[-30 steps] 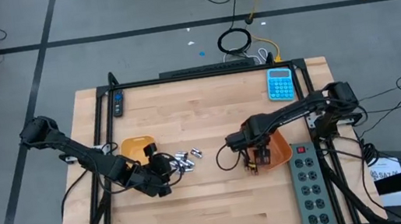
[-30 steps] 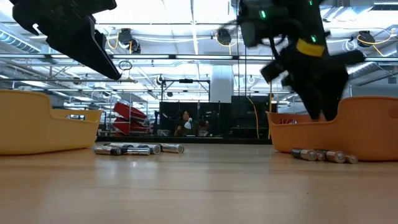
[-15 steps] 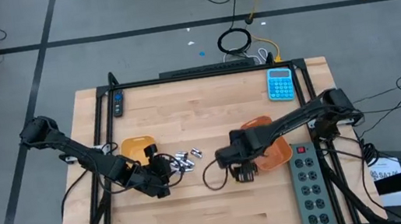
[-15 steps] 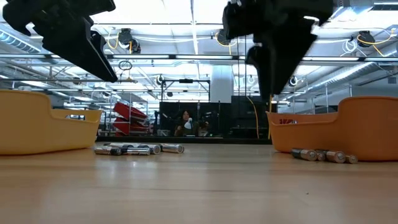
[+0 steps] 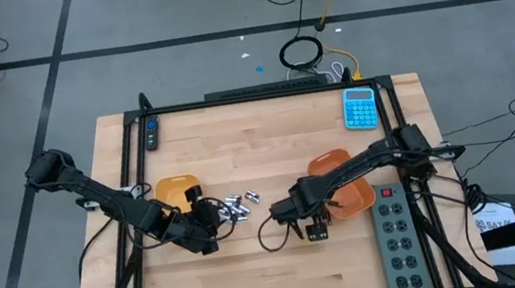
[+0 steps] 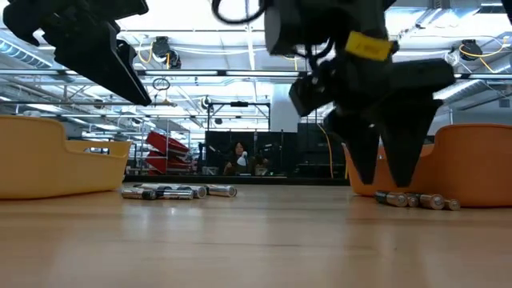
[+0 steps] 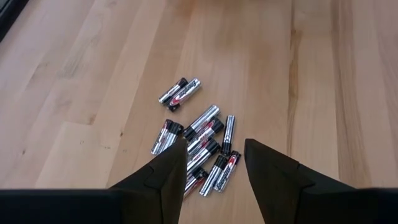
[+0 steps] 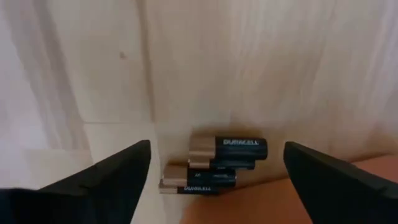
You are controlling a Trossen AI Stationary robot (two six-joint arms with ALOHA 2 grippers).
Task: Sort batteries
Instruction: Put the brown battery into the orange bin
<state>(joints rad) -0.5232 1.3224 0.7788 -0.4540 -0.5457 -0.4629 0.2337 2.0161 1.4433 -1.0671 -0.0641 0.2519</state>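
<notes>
Batteries (image 7: 198, 142) lay loose on the table (image 5: 256, 134) just beside the left orange tray (image 5: 175, 189), under the left gripper (image 7: 211, 163), its fingers parted. Right gripper (image 5: 314, 227) hung open near the right orange tray (image 5: 326, 165), over Duracell batteries (image 8: 227, 149).

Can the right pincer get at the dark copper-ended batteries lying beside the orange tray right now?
Probably yes. The right pincer is open and hovers above the dark copper-ended batteries, which lie exposed on the wooden table. Only the orange tray right beside them could crowd one finger.
</notes>
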